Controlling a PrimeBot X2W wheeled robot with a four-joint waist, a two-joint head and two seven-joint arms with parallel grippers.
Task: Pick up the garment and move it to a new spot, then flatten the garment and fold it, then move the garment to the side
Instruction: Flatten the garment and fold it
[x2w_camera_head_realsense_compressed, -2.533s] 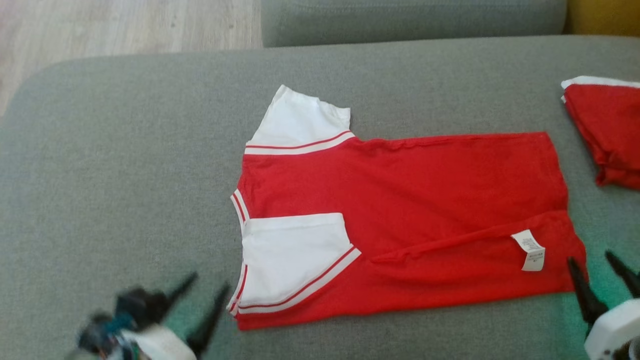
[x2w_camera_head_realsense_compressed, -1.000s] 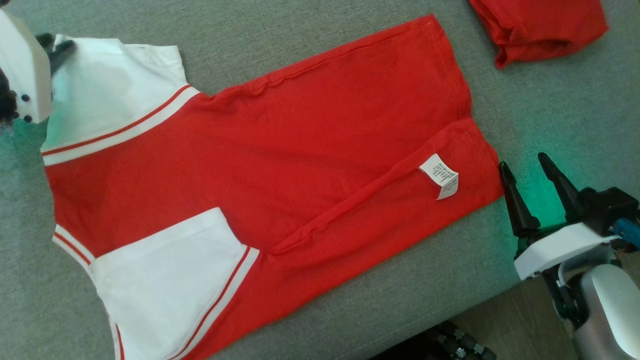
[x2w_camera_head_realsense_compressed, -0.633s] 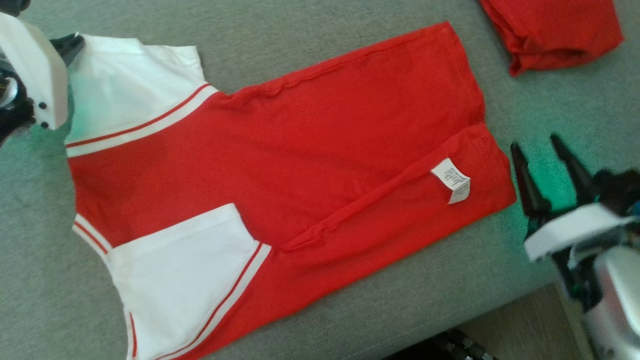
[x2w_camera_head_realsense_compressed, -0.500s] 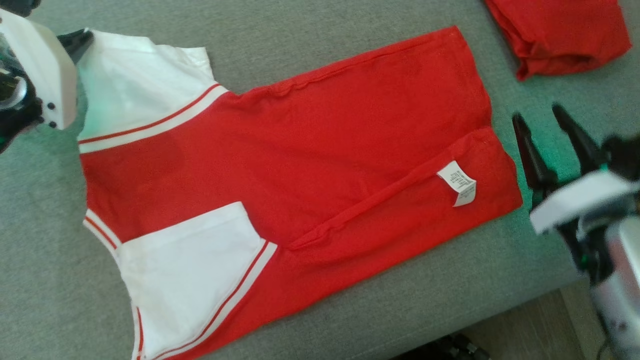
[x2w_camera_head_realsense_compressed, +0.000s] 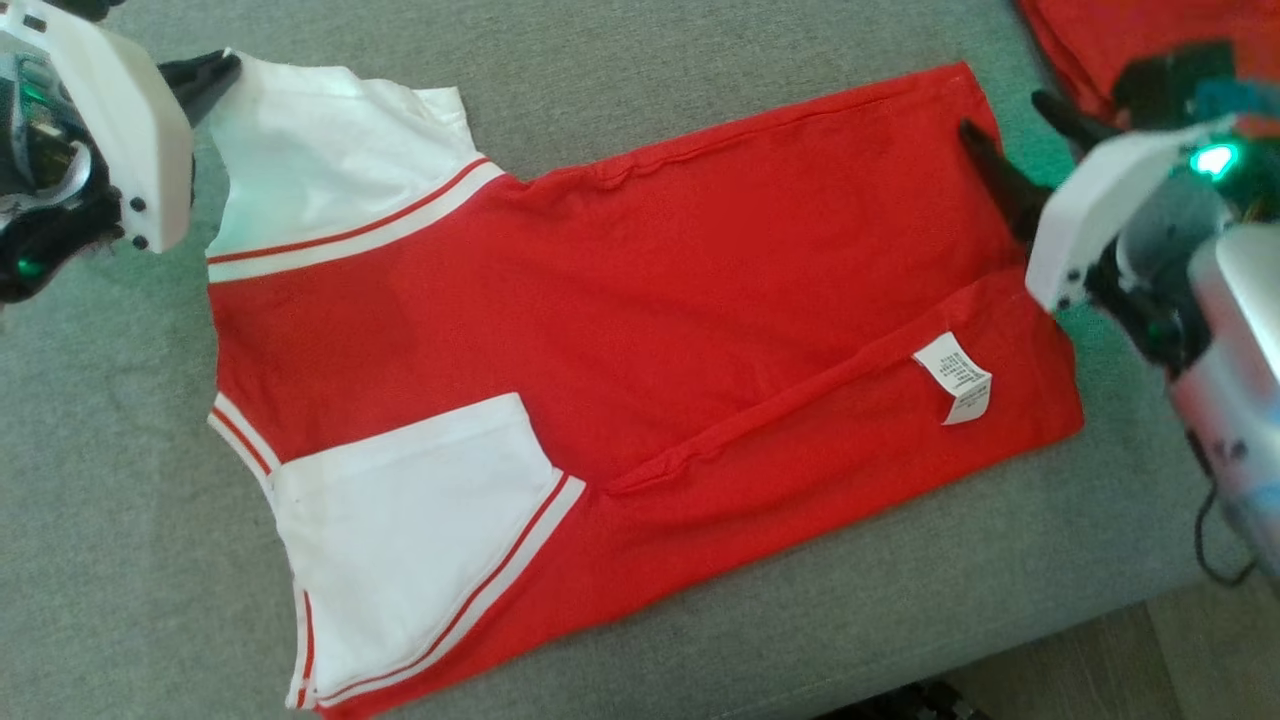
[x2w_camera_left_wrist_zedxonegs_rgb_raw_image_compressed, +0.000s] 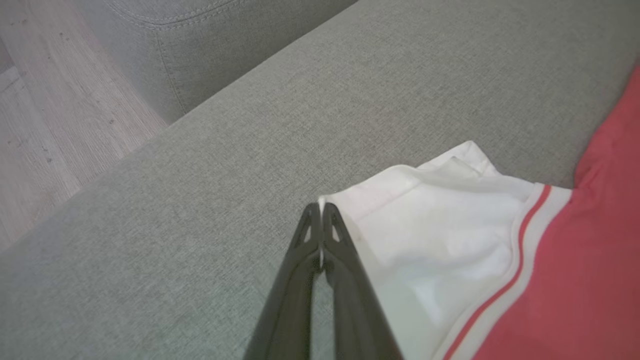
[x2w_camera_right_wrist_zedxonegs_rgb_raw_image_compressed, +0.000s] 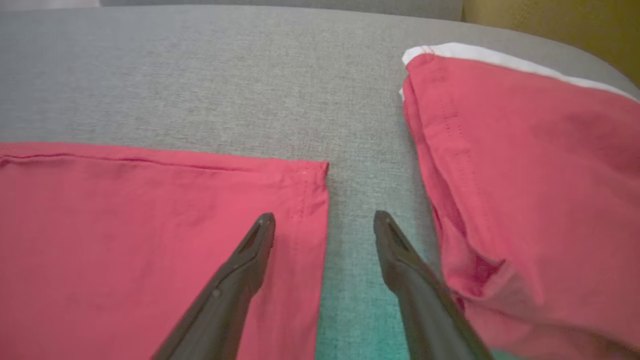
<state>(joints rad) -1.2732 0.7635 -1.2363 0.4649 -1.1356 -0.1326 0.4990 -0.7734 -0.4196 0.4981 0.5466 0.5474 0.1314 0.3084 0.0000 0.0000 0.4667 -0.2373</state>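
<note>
Right pincer (x2w_camera_right_wrist_zedxonegs_rgb_raw_image_compressed: 324, 216) apparently astride garment (x2w_camera_right_wrist_zedxonegs_rgb_raw_image_compressed: 150, 240) hem

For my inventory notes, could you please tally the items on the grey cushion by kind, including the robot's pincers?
Red-and-white T-shirt, laid flat: 1
Folded red garment: 1
Pincers: 2, the left pincer shut on the T-shirt's white sleeve, the right pincer open
Total: 4
</note>
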